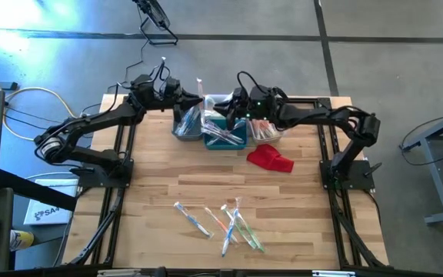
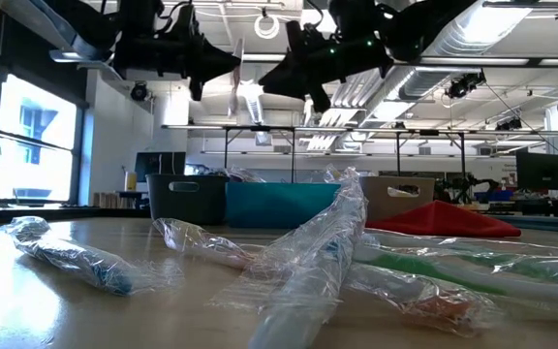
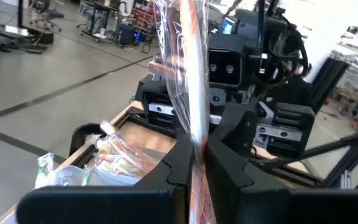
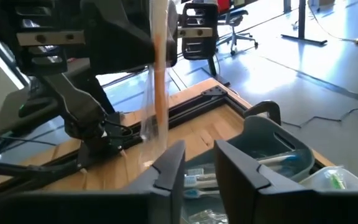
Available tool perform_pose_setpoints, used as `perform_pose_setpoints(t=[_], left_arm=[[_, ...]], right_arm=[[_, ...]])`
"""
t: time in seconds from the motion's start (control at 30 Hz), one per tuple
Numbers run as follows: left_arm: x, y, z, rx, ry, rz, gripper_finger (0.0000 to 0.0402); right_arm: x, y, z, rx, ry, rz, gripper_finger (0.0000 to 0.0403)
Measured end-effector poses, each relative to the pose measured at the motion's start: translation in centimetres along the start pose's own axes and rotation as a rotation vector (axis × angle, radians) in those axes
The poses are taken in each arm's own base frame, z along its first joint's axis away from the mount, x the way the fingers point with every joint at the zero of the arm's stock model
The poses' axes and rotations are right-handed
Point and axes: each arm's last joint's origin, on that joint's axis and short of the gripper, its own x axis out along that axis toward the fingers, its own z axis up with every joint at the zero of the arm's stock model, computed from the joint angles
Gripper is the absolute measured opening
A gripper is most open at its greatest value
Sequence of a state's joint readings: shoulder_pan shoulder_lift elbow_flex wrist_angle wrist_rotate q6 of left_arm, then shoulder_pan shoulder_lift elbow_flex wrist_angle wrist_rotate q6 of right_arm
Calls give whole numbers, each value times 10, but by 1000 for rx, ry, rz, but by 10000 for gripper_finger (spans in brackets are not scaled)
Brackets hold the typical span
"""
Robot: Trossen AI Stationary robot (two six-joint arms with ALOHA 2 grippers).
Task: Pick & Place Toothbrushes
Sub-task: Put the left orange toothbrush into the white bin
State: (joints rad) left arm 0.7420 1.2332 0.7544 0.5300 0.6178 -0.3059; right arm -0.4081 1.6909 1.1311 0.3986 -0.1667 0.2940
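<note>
My left gripper (image 1: 184, 94) hovers over the far side of the table, above the grey bin (image 1: 186, 127), and is shut on an orange-handled toothbrush in a clear wrapper (image 3: 191, 74). My right gripper (image 4: 199, 163) is open above the teal bin (image 1: 226, 137). The held toothbrush (image 4: 158, 87) stands just beside one of its fingers; whether they touch, I cannot tell. Several wrapped toothbrushes (image 1: 223, 221) lie flat near the table's near edge, and they fill the foreground of the low view (image 2: 308, 262). More lie in the bins. My left gripper pinches the wrapped orange toothbrush between its two fingers (image 3: 180, 155), on the handle (image 3: 196, 134) some way along its length. The toothbrush stands roughly upright, lifted clear, with its long part rising beyond the fingertips (image 1: 200, 83). The wrapper hangs loose around it.
Three bins stand in a row at the far side: grey, teal and white (image 1: 270, 131), the white one holding orange toothbrushes (image 3: 126, 160). A red cloth (image 1: 270, 158) lies on the table in front of the white bin. Bare wood lies between the bins and the loose toothbrushes.
</note>
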Motion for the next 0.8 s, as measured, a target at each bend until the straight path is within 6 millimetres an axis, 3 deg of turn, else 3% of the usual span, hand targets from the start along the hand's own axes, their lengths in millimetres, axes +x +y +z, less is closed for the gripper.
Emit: perform_pose_setpoints(t=[0.4,0.57,0.8], left_arm=[[9,-6,-2,43,-24,-44,28],[17,-8,-4,62,-66,-59,28],[22,-7,-8,32,-62,-60,28]], right_arm=[[3,19,-2,-69,-30,22,228],[3,19,-2,-68,-30,24,240],[3,19,-1,-70,-41,30,220]])
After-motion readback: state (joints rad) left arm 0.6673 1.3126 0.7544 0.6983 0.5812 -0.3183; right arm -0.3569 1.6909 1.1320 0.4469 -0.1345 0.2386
